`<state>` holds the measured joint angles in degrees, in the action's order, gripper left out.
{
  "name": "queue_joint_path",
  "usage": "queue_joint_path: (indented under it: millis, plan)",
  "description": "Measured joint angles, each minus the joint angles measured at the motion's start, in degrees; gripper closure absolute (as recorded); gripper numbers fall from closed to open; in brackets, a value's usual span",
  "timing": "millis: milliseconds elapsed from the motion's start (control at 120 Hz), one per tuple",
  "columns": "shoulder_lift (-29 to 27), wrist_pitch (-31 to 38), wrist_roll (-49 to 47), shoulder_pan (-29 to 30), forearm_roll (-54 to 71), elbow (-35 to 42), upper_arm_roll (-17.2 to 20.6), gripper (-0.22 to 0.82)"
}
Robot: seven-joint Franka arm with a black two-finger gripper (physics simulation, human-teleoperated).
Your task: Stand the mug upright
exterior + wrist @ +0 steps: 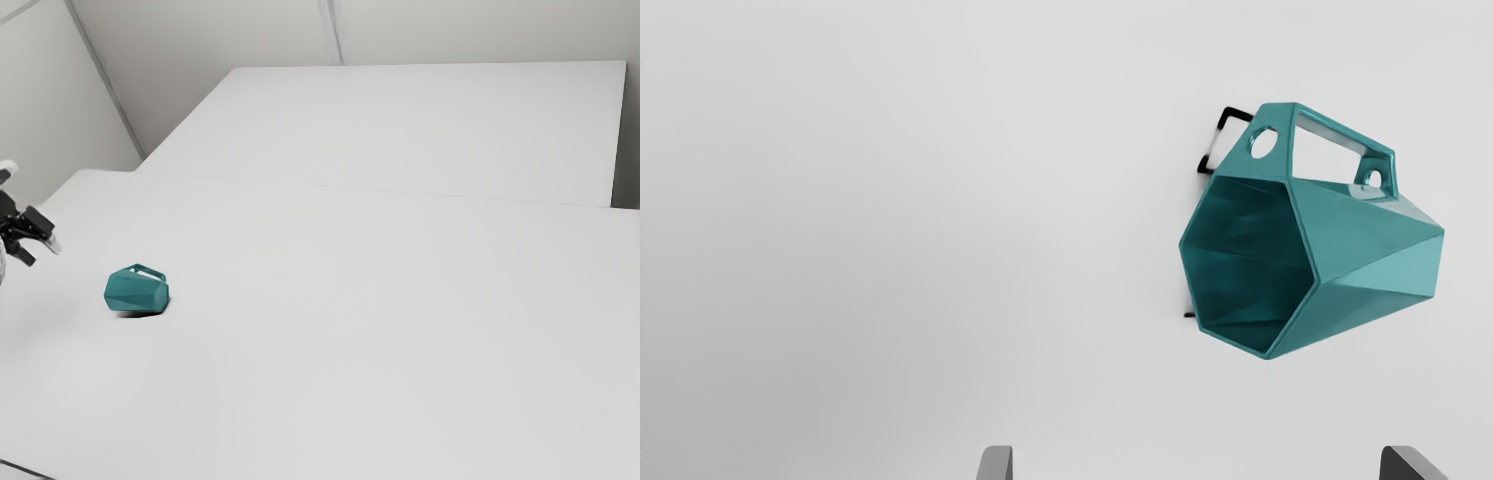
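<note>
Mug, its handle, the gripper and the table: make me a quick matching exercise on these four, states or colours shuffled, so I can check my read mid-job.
Column one
1. Gripper
2. Table
3. Mug
4. Handle

Column two
A. Teal, lying on its side
B. Pierced by round holes
C. Open, with nothing held
D. Pale, bearing the tipped vessel

Right pairs: 1-C, 2-D, 3-A, 4-B
</note>
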<state>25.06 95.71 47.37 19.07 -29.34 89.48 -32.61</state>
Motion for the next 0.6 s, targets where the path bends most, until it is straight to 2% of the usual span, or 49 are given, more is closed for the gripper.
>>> queue_joint_path:
  millis: [133, 258, 400, 600]
  plan:
    - [6.22, -2.56, 4.24, 4.95, -7.06, -5.66, 2.93, 0.0]
    - [9.83, -5.36, 7.5, 6.83, -12.86, -7.92, 3.79, 0.0]
    - [11.0, -7.82, 10.48, 7.02, -17.57, -7.81, 4.63, 0.0]
    - [9.82, -10.82, 12.94, 6.7, -21.76, -3.38, 4.83, 0.0]
